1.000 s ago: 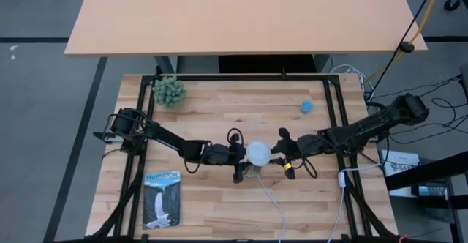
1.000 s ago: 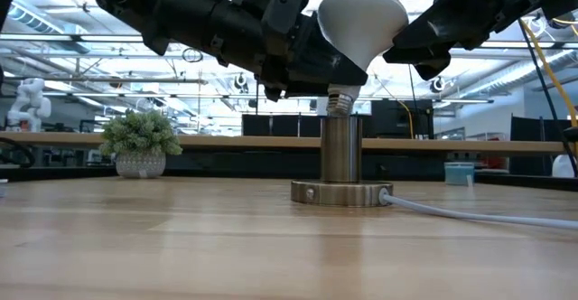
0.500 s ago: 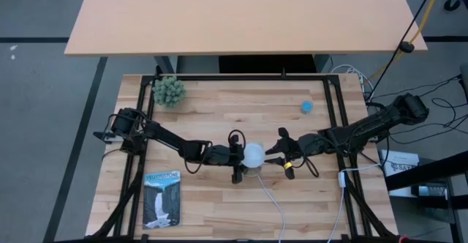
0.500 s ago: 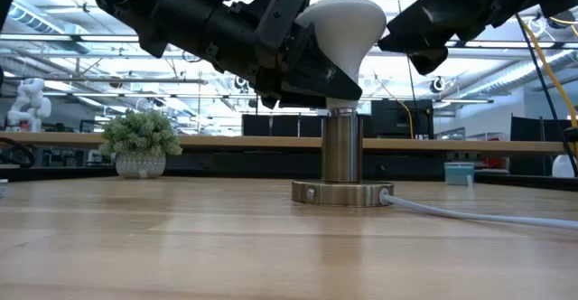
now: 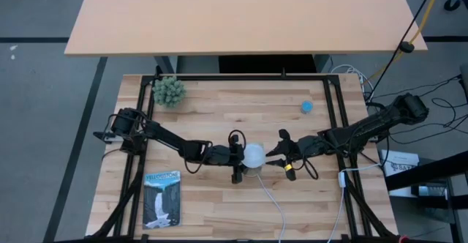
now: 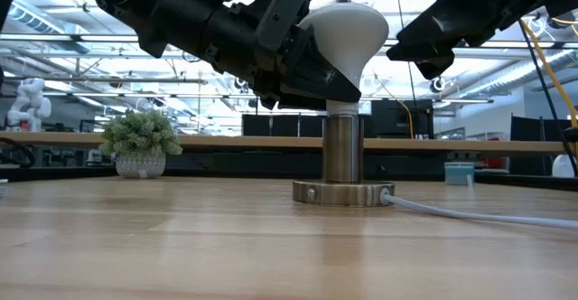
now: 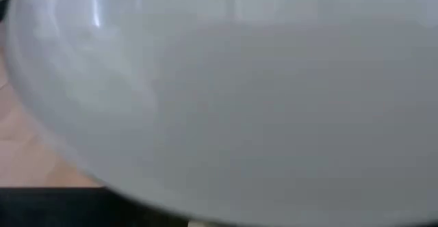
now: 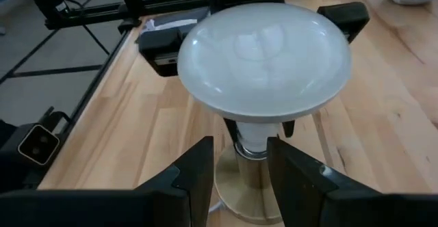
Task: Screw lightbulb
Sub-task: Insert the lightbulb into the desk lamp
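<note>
Your bulb point(image 6: 345, 31) stands upright in the socket point(image 6: 342, 155) mid-table, its base seated; how tightly, you cannot tell. The left gripper point(image 5: 235, 157) flanks its dome, partly spread, grip uncertain. The right gripper point(image 8: 239, 162) waits beside, half-open, empty.

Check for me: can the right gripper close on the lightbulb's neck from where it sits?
No. The right gripper faces the lightbulb with fingers open, nothing between; the left gripper holds the far side.
</note>
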